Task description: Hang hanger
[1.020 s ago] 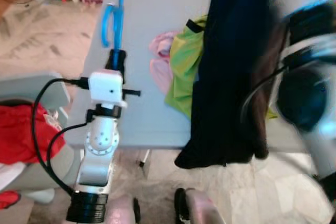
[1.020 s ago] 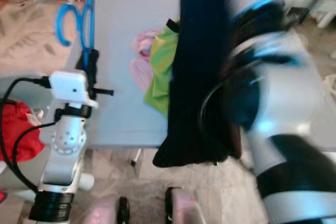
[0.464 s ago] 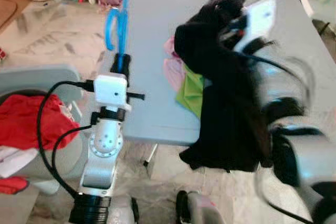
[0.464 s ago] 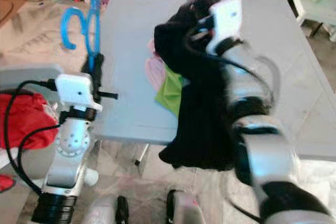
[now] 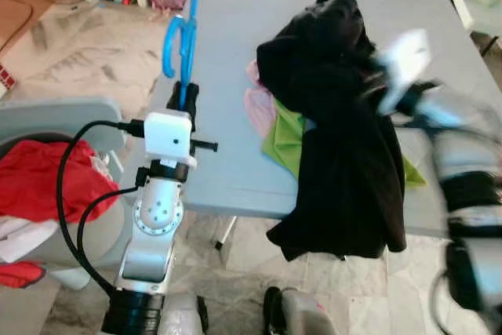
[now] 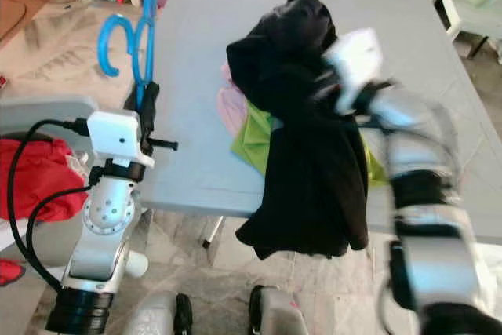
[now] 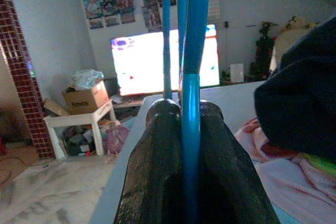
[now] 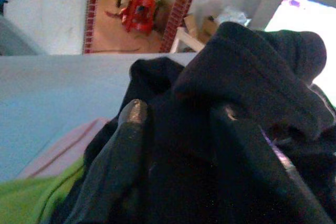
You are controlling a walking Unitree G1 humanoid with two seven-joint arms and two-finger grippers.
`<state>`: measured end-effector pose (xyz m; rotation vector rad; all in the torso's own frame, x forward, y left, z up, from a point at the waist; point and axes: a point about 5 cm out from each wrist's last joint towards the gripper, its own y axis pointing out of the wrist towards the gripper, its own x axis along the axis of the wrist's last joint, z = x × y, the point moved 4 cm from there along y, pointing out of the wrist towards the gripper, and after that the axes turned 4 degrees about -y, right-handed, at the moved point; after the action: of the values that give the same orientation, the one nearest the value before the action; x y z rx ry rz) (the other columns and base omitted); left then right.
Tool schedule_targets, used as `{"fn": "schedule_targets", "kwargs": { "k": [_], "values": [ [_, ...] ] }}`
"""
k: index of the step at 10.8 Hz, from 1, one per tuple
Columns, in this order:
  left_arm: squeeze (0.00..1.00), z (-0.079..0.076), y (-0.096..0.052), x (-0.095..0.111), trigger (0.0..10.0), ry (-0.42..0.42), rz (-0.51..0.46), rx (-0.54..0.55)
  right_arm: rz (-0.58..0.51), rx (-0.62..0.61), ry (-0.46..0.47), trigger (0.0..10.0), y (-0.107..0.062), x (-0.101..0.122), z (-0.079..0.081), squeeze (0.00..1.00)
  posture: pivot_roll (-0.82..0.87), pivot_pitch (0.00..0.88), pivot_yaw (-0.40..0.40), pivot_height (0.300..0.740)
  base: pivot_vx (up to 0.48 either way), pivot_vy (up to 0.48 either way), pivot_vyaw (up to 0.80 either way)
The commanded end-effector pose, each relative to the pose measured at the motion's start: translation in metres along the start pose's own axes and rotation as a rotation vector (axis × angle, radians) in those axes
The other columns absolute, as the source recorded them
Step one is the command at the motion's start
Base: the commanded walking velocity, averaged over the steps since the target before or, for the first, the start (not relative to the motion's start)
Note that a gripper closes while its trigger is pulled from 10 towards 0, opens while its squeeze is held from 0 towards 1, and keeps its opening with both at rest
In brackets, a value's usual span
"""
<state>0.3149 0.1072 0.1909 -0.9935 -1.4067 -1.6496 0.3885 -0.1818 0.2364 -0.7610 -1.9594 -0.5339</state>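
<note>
Hanger point(image 5: 182, 45), blue plastic, stands upright in the left gripper point(image 7: 184, 145), whose fingers are pinched tight on its shaft at the near-left edge of the grey desk point(image 5: 235, 60); its hook curls out over the floor, and its upper part runs off the top of the head views. The right gripper point(image 8: 178, 124) is pressed into a black garment point(image 5: 337, 123), fingers spread and holding nothing. That garment lies heaped on the desk, over a green cloth point(image 5: 284, 135) and a pink one point(image 5: 259, 107), with its lower part hanging off the near edge. Judging by this, the step in hand is getting the garment together with the hanger; next, an opening in the cloth must be brought to the hanger's arm. The right arm is motion-blurred in the head views, and no neckline can be made out.
</note>
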Motion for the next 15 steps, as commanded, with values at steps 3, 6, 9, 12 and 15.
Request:
{"fn": "schedule_targets", "kwargs": {
  "k": [3,6,9,12,15],
  "values": [
    [0.0,-0.003,-0.01,-0.026,10.0,-0.009,0.122,-0.012,0.016,0.184,0.249,10.0,-0.039,0.001,0.014,1.0,0.04,0.171,-0.028,0.74,0.0,0.0,0.0],
    [0.0,-0.001,-0.014,-0.029,10.0,-0.008,0.138,-0.016,0.132,0.385,0.472,10.0,-0.115,-0.011,0.037,1.0,0.03,0.179,-0.028,0.74,0.0,0.0,0.0],
    [0.0,-0.007,-0.015,-0.029,10.0,-0.023,0.141,-0.034,0.342,0.497,0.585,10.0,-0.159,-0.039,0.076,1.0,0.02,0.183,-0.021,0.74,0.0,0.0,0.0],
    [0.0,-0.007,-0.013,-0.028,10.0,-0.025,0.141,-0.038,0.429,0.514,0.647,10.0,-0.147,-0.076,0.118,1.0,0.04,0.181,-0.02,0.74,0.0,0.0,0.0],
    [0.0,-0.005,-0.014,-0.027,10.0,-0.021,0.142,-0.034,0.596,0.146,0.456,10.0,-0.095,-0.139,0.109,1.0,0.05,0.179,-0.022,0.74,0.0,0.0,0.0]
  ]
}}
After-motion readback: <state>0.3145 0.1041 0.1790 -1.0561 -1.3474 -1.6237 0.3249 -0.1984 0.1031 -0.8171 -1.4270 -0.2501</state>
